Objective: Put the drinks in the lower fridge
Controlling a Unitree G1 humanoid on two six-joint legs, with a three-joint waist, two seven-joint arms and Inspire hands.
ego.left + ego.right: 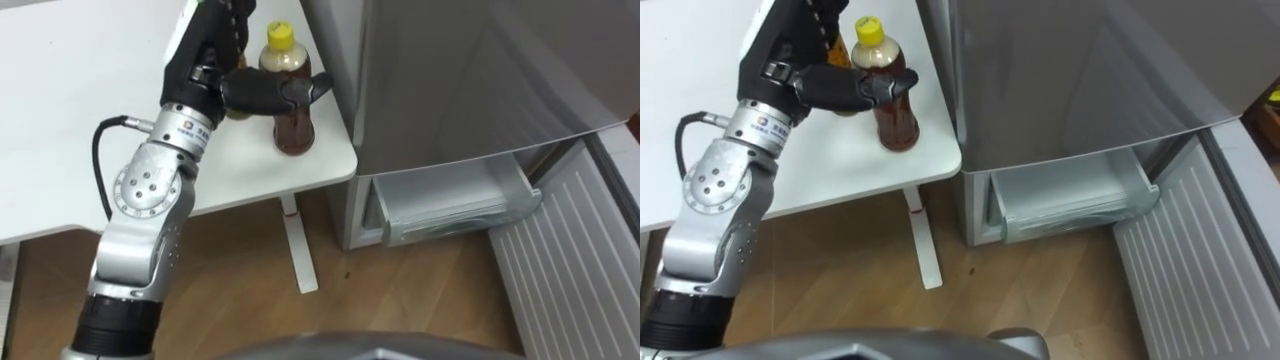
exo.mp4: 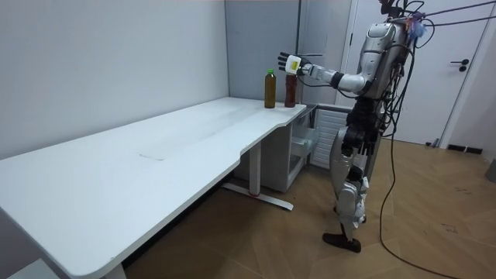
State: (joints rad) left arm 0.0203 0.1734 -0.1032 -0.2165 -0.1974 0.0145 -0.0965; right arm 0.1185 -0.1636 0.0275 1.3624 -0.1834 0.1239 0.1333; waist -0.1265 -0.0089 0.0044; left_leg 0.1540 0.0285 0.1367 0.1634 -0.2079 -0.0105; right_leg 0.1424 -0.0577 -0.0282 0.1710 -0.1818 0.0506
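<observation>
Honestly, the left hand (image 1: 250, 92) only had its thumb across the yellow-capped bottle (image 1: 295, 128), fingers (image 1: 230, 18) straight, right at the bench (image 1: 80, 120) corner. One nudge could've tipped it off, or into the green-capped bottle (image 2: 270, 89).

White table (image 1: 60, 120) corner: yellow-capped bottle (image 1: 294, 130), other bottle (image 2: 270, 91), both upright.

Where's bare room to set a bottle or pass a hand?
Bare: the white table left of the left hand, and the open fridge drawer, which looks empty. Crowded: the table corner beside the fridge, where the yellow-capped bottle and green-capped bottle stand.
</observation>
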